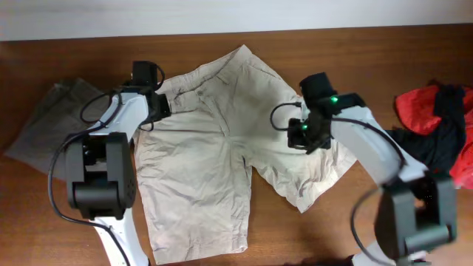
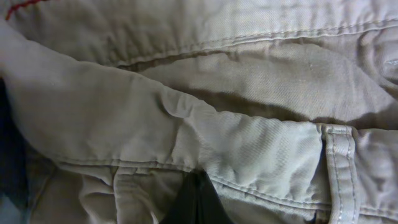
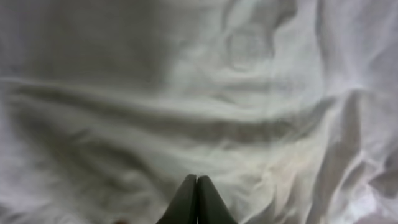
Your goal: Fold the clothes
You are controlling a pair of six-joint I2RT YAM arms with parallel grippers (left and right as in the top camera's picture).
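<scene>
Light beige-khaki shorts lie spread flat on the wooden table, with the waistband at the upper left and one leg pointing down and the other to the right. My left gripper is at the left end of the waistband. In the left wrist view its dark fingers are together, with their tips tucked under a seamed fold of the shorts. My right gripper is above the right leg. In the right wrist view its fingers are pressed shut, with their tips above the wrinkled cloth.
Darker grey shorts lie at the left edge of the table. A red garment and a black garment are piled at the right edge. Bare wood shows in front of the shorts.
</scene>
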